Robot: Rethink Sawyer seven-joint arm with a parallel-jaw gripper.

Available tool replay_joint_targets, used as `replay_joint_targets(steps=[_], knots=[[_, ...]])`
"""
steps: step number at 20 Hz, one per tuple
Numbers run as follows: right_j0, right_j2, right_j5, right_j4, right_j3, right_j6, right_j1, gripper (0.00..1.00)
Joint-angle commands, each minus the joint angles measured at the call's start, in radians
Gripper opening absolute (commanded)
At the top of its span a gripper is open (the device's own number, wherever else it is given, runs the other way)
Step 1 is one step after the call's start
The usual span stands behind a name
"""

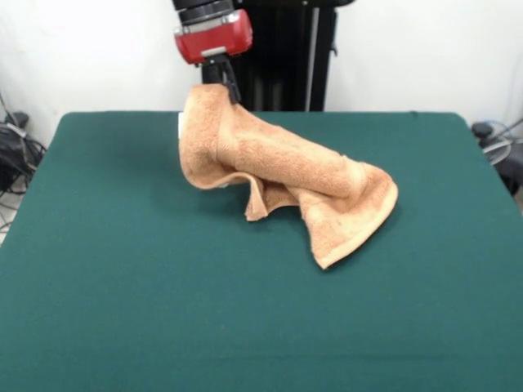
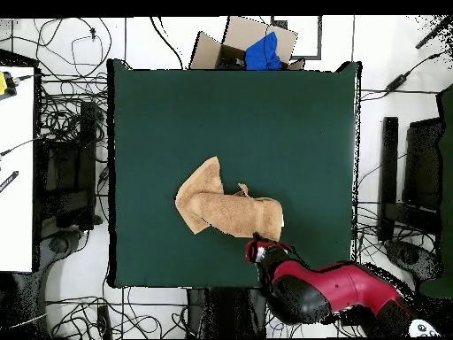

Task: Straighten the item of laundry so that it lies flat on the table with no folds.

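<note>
One end of the orange towel (image 1: pixel 278 175) hangs pinched in the gripper (image 1: pixel 222 86) above the green table (image 1: pixel 122 286) while the other end lies crumpled there — I'd drag it away slowly and low, so the folds pull flat.

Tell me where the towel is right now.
In the front view the towel sits around the table's middle: one end is lifted at the gripper, the other rests bunched on the green top, right of centre.
</note>
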Motion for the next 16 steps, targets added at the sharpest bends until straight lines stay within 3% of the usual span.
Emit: replay_joint_targets(steps=[1,7,16], knots=[[0.003,0.096,0.095,-0.037,0.026,-0.147,0.01,0.0],[0.021,0.086,0.064,-0.069,0.021,-0.122,0.002,0.0],[0.004,0.137,0.104,-0.025,0.021,-0.139,0.001,0.0]])
